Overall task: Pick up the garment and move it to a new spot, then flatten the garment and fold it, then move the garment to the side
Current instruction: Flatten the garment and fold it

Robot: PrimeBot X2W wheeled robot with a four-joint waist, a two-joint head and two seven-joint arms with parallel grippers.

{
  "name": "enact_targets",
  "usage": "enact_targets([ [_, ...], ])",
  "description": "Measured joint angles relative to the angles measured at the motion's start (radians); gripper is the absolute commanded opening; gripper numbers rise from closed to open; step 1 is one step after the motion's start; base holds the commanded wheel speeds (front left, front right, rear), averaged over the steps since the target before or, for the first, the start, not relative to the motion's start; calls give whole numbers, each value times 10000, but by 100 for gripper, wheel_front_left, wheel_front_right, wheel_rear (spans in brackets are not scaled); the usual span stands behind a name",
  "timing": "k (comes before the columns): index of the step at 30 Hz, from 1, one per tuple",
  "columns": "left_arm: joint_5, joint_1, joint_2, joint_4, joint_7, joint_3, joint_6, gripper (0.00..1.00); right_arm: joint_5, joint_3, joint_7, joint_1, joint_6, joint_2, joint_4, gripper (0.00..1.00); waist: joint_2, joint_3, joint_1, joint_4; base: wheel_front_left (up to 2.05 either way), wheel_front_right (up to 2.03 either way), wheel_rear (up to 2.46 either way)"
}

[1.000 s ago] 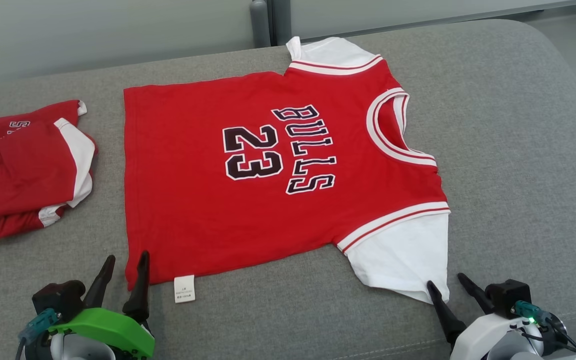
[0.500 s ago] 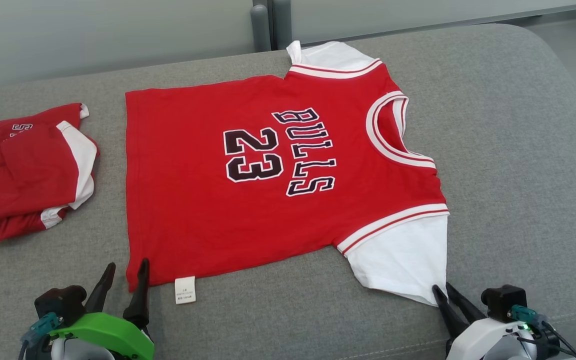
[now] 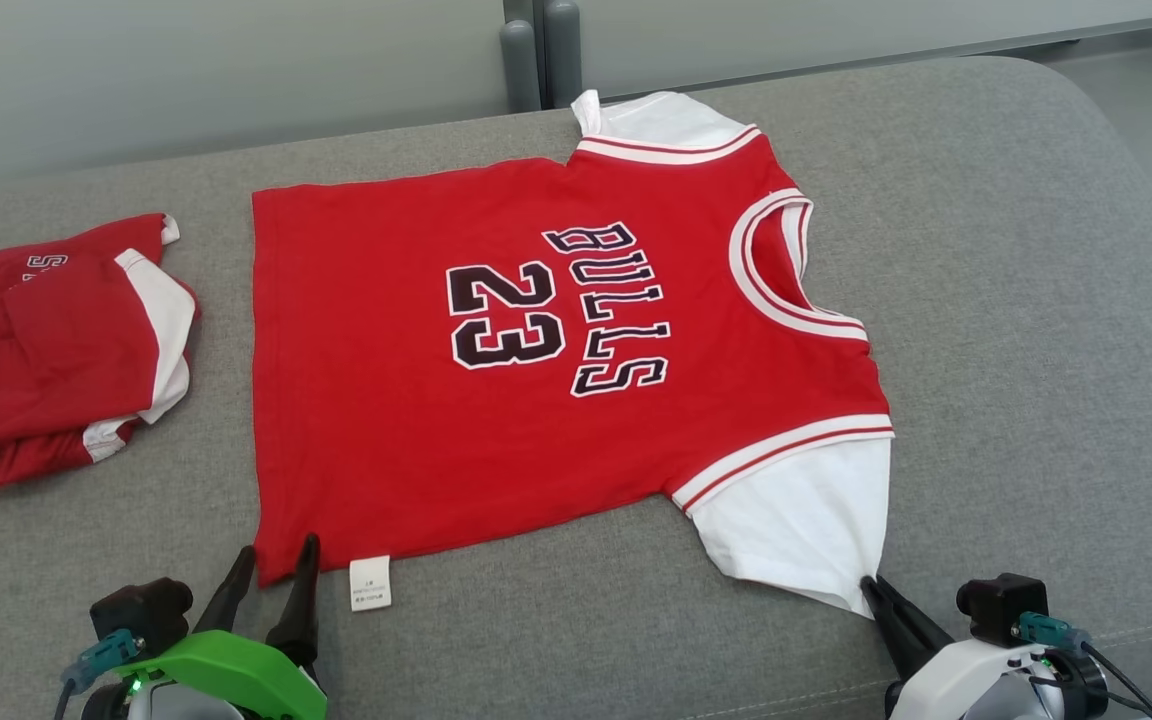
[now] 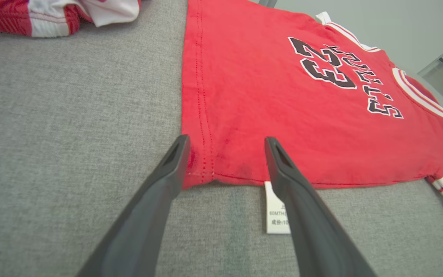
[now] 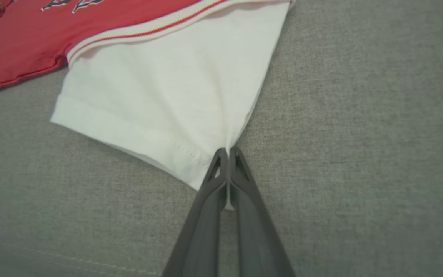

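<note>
Jersey (image 3: pixel 386 430) lies 9-to-3.
My right jaws clench the 5 o'clock sleeve (image 5: pixel 160 100); left jaws gape astride the 7 o'clock hem (image 4: pixel 206 169).

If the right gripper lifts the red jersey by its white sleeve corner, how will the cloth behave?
Probably floppy: the white sleeve puckers toward the shut right gripper. The red jersey looks thin and light, so it would likely drape and hang, not stay flat.

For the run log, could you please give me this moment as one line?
right claw: shut on sleeve corner | left claw: open over jersey hem corner | jersey: flat on sofa
</note>
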Motion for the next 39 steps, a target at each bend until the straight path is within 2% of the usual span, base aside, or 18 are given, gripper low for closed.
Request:
enact_targets([
  [12, -353, -5, -8, 462, 535, 130, 2, 100, 107, 121, -31, -171, 90, -10, 144, 0, 0, 60, 0, -129, 0, 0, 0],
  [13, -353, -5, -8, 493, 577, 132, 2, 97, 121, 128, -31, -182, 90, -10, 151, 0, 0, 63, 0, -139, 0, 0, 0],
  [14, -357, -7, -8, 527, 616, 130, 2, 55, 140, 134, -31, -196, 90, -10, 163, 0, 0, 67, 0, -151, 0, 0, 0],
  [15, -384, -9, -10, 562, 685, 125, 2, 31, 165, 144, -31, -207, 92, -10, 171, 0, 0, 71, 0, -162, 0, 0, 0],
  [16, -416, -9, -10, 566, 708, 125, 0, 22, 174, 153, -31, -224, 92, -10, 182, 0, 0, 73, 0, -173, 0, 0, 0],
  [17, -431, -13, -10, 564, 708, 127, 0, 5, 174, 163, -31, -244, 94, -8, 198, 0, 0, 75, 0, -185, 0, 0, 0],
  [18, -435, -20, -10, 564, 708, 130, 0, 0, 176, 171, -33, -254, 96, -8, 205, 0, 0, 78, 0, -195, 0, 0, 0],
  [30, -441, -329, 92, 280, 861, 136, -4, 0, 474, 105, -71, -291, 171, -25, 75, 0, 0, 104, 0, -230, 0, 0, 0],
  [35, -546, -329, 247, -54, 1183, 155, -40, 0, 721, -44, -25, -291, 169, -173, -347, 0, 0, 94, 0, -243, 0, 0, 0],
  [39, -704, -321, 460, -523, 1538, 165, -48, 0, 825, -128, -25, -291, 167, -535, -1034, 0, 0, 85, 0, -269, 0, 0, 0],
])
